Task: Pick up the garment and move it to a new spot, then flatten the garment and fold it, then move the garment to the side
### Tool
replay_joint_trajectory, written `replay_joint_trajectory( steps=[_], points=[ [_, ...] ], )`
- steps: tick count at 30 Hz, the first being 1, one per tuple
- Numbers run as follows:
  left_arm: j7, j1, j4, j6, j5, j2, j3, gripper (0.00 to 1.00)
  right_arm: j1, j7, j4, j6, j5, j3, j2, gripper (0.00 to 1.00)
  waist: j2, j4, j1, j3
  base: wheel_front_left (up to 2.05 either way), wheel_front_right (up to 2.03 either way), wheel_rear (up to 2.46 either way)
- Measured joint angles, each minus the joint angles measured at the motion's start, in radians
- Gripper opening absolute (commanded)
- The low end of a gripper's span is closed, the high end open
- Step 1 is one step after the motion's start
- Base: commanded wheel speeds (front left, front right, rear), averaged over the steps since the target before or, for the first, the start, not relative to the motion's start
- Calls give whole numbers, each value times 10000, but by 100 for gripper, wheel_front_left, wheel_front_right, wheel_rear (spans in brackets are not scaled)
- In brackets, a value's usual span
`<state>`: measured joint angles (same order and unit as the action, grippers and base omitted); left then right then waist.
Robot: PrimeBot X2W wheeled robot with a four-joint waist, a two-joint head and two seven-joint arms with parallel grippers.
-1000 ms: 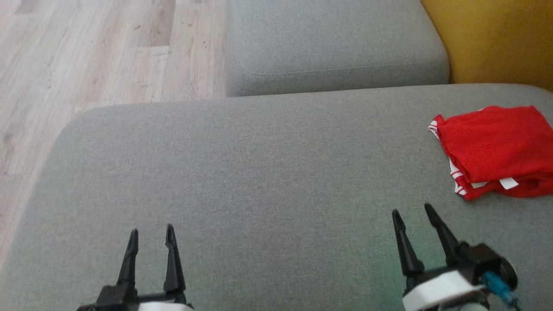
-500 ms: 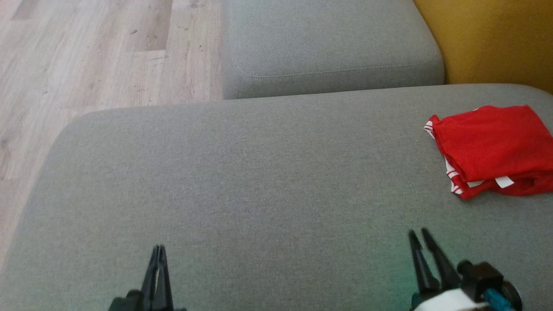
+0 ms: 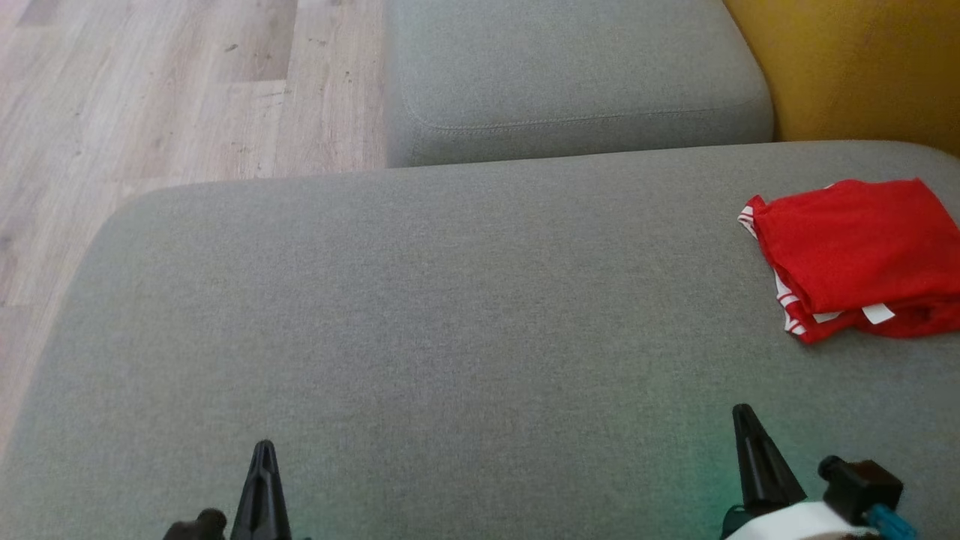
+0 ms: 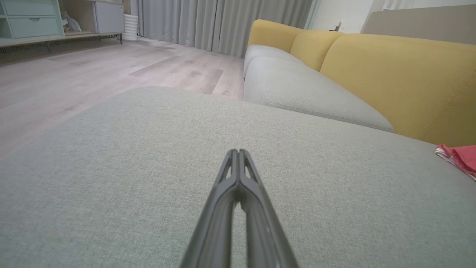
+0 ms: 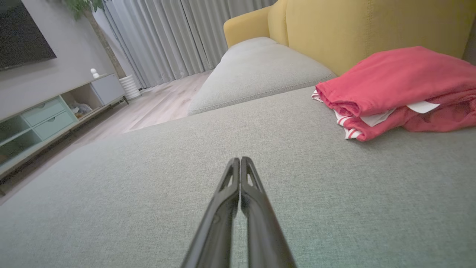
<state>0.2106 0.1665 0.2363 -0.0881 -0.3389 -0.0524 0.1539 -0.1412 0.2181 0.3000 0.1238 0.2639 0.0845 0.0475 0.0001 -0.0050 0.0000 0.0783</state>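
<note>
Garment (image 3: 855, 251) lay folded at far right of sofa seat (image 3: 450, 315); judged light, limp, slippery mesh; best pinched at striped near-left corner. Left gripper (image 3: 262, 448), right gripper (image 3: 742, 411) both closed, empty, near edge

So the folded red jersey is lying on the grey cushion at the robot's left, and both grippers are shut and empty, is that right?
Not quite. The head view shows the garment at the robot's right, not its left. Otherwise yes: it lies folded on the grey cushion, and the left gripper and right gripper are shut and empty.
</note>
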Motion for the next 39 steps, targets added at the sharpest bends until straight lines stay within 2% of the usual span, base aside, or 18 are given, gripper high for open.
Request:
replay_joint_trajectory(
  steps=[39],
  points=[
    [-1060,-690,144,709,-4343,0,-780,0,560,-957,-48,0,4748,-541,31,0,0,17,1,-280,0,0,0]
  ],
)
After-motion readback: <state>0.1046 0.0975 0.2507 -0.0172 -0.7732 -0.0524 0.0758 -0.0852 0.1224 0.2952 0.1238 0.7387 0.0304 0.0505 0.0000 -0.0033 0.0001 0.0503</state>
